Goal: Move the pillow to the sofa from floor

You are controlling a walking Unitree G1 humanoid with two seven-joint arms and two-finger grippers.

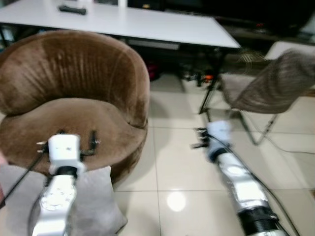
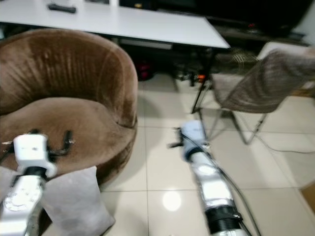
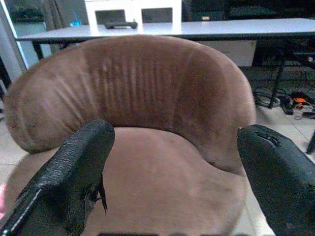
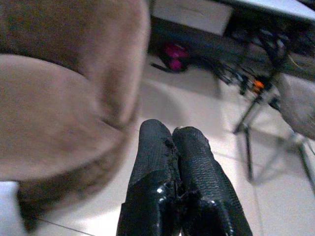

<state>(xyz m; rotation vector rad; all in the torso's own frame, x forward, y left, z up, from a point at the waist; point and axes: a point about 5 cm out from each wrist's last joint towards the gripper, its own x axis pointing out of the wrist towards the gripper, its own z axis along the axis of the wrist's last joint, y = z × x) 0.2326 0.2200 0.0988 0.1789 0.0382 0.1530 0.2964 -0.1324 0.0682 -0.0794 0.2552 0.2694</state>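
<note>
A grey pillow (image 1: 96,199) lies on the tiled floor at the lower left, against the front of the round brown sofa chair (image 1: 74,73). My left arm reaches over the pillow. My left gripper (image 1: 76,138) hovers at the front edge of the sofa seat (image 3: 157,167), open, with nothing between its wide-spread fingers (image 3: 74,172). My right gripper (image 1: 199,138) hangs over bare floor to the right of the sofa, and its fingers (image 4: 192,152) are pressed together, holding nothing.
A long white table (image 1: 147,22) stands behind the sofa with a dark remote (image 1: 72,9) on it. Cables (image 1: 202,76) lie under the table. A folding chair with brown fabric (image 1: 275,83) is at the right. Shiny tile floor (image 1: 172,162) lies between sofa and chair.
</note>
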